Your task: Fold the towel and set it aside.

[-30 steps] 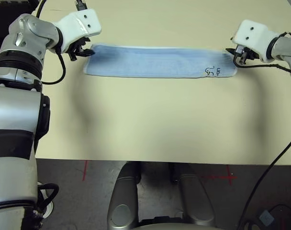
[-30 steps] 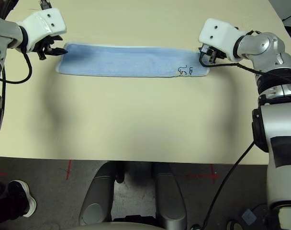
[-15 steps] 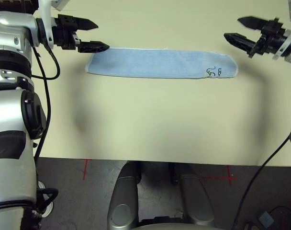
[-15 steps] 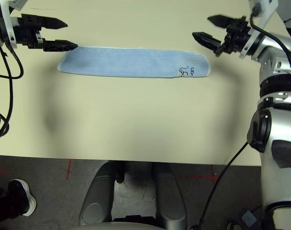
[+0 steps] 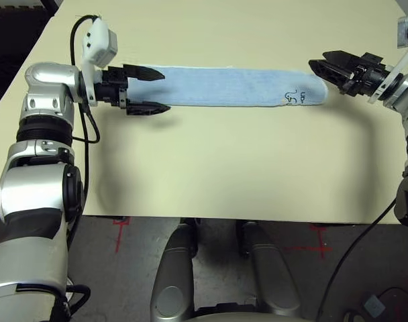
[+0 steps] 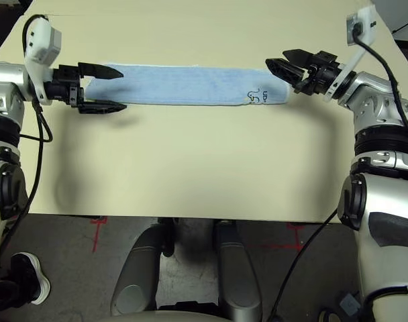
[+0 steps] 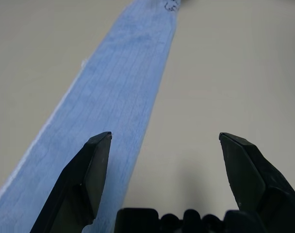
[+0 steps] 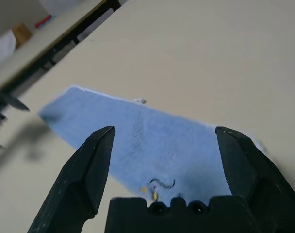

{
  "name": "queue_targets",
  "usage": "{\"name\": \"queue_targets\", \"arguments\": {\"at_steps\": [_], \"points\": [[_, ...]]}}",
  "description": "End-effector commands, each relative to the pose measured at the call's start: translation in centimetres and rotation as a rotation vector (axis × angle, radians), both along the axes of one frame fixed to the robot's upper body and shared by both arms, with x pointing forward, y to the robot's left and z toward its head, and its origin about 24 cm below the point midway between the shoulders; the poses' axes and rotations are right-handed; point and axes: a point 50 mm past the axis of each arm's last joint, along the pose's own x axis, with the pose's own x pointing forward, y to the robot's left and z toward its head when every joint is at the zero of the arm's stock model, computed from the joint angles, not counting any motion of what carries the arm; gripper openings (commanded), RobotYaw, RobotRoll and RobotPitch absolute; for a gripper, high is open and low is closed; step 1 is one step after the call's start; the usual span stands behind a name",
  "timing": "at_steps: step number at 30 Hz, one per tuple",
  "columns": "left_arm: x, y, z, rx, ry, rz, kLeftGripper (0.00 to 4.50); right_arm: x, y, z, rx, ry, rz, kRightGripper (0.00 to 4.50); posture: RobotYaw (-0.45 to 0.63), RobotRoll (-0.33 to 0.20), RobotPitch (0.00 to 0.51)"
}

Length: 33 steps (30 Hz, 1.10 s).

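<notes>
Light-blue terry, the towel lies as a long narrow band across the far part of the cream desk, already folded along its length by the look of it, its black handwritten marks near the end on the robot's right. The left gripper sits level at the band's left end, jaws wide apart, one finger over the cloth's corner and the other just off its near edge; whether either touches I cannot tell. The right gripper points in at the opposite end beside the marks, jaws likewise spread and holding nothing. Placed this way, each gripper faces one short end, probably so both ends can be taken and brought together for the next fold. A second ago both grippers pointed down onto the towel's ends; since then they have let go, swung to level with fingers showing, and the towel lies a touch straighter in much the same place.
</notes>
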Motion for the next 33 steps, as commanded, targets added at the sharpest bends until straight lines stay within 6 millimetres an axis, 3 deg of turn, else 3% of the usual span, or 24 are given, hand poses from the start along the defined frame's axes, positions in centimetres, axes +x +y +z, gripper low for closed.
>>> {"name": "queue_targets", "arguments": {"at_steps": [1, 14, 22, 26, 33], "points": [[0.1, 0.4, -0.5, 0.007, 0.002, 0.026, 4.5, -0.7, -0.9, -0.3, 0.082, 0.085, -0.033, 4.47, 0.06, 0.0, 0.291], [0.4, -0.4, 0.1, -0.012, -0.017, 0.015, 4.5, -2.7, -1.0, -1.0, 0.172, 0.23, -0.014, 4.47, 0.05, 0.0, 0.295], [0.1, -0.2, -0.4, -0.014, -0.041, 0.002, 4.5, -5.4, -2.7, -3.5, 0.31, 0.289, -0.134, 4.47, 0.03, 0.0, 0.319], [0.0, -0.1, -0.5, -0.016, -0.046, 0.005, 4.5, -6.0, -2.0, -4.7, 0.349, 0.295, -0.158, 4.47, 0.02, 0.0, 0.344], [0.1, -0.3, -0.5, -0.024, -0.049, 0.009, 4.5, -4.8, 0.3, -6.0, 0.395, 0.304, -0.215, 4.47, 0.03, 0.0, 0.353]]}}
